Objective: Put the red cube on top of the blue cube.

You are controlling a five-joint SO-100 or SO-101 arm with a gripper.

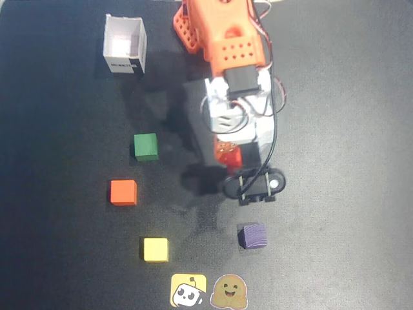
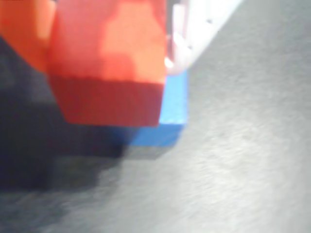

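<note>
In the wrist view the red cube (image 2: 109,73) fills the upper left, held between an orange finger (image 2: 24,29) on the left and a white finger (image 2: 194,24) on the right. My gripper (image 2: 109,43) is shut on it. The blue cube (image 2: 171,109) lies directly under it on the black mat, only its right edge and front corner showing. I cannot tell whether the two cubes touch. In the overhead view the gripper (image 1: 227,156) is mid-table with a bit of the red cube (image 1: 228,155) showing; the blue cube is hidden under the arm there.
On the black mat: a white open box (image 1: 124,45) at top left, a green cube (image 1: 146,146), an orange cube (image 1: 123,192), a yellow cube (image 1: 155,249), a purple ridged cube (image 1: 251,235) below the gripper, and two stickers (image 1: 188,290) at the bottom edge.
</note>
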